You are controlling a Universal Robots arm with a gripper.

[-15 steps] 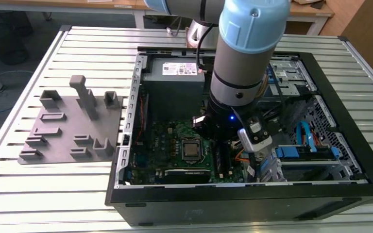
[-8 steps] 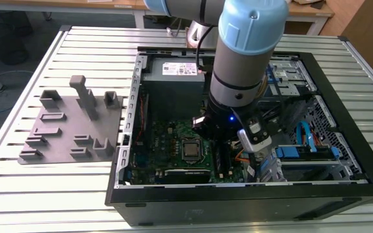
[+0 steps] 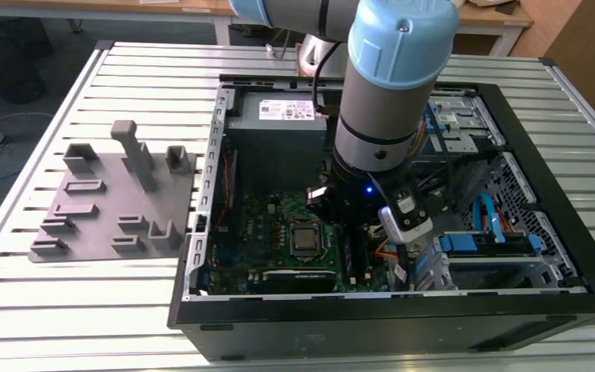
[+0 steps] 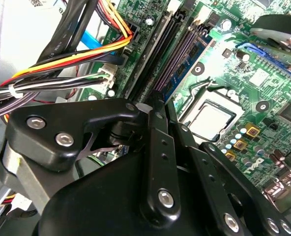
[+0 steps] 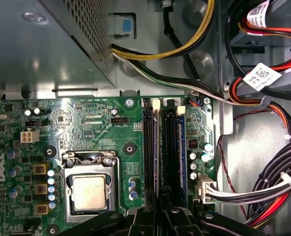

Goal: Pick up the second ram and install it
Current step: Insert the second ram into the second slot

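My gripper (image 4: 155,98) is down inside the open computer case (image 3: 587,256), just above the long black memory slots (image 5: 171,147) of the green motherboard (image 5: 91,128). In both wrist views its two black fingers (image 5: 148,216) are nearly closed, most likely on something thin that I cannot make out. A thin blue-green stick (image 5: 183,147) stands on edge in the slot nearest the cables. I cannot tell whether it is the second ram. The fingertips hide the slots directly beneath them.
The processor socket (image 5: 89,189) lies beside the slots. Bundled power cables (image 5: 263,187) run along the slots' other side. A grey power supply (image 3: 276,116) fills the case's far end, and a drive cage with blue cables (image 3: 483,225) is at the exterior view's right. A grey parts holder (image 3: 111,194) sits outside.
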